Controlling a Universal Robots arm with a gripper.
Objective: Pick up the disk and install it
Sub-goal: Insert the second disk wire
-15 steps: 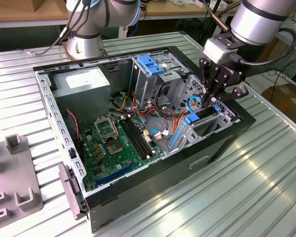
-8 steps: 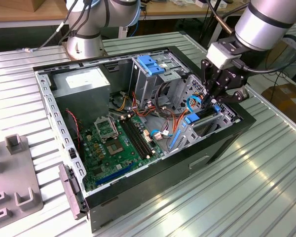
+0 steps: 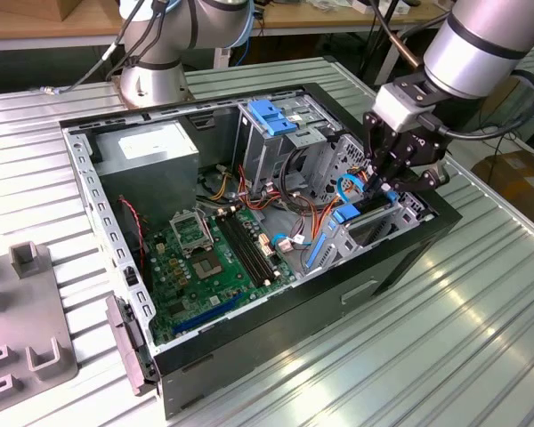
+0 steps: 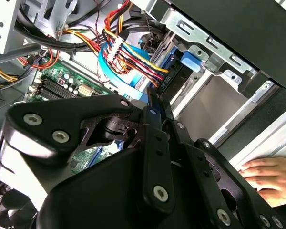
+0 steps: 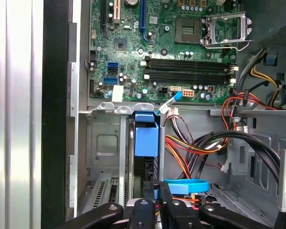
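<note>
The disk [image 3: 345, 213] stands on edge in the lower metal bay at the case's end toward the exterior view's right. Its blue carrier [image 5: 146, 138] sits between the bay's walls. In the second wrist view the disk [image 4: 174, 76] shows as a dark slab with a blue tab beside the bay's sheet metal. My gripper [image 3: 383, 187] reaches down into the case right over it. In the first wrist view my gripper [image 5: 155, 192] has its black fingers drawn close together on the disk's thin upper edge. My gripper [image 4: 153, 98] points at the bay in the second wrist view too.
Bundled coloured cables [image 4: 128, 47] and a blue cable loop [image 5: 186, 186] run right beside the bay. The motherboard [image 3: 209, 258], a grey power-supply box [image 3: 151, 147] and a tall cage with a blue bracket [image 3: 271, 116] fill the case. A person's hand [image 4: 267, 174] rests on the table outside.
</note>
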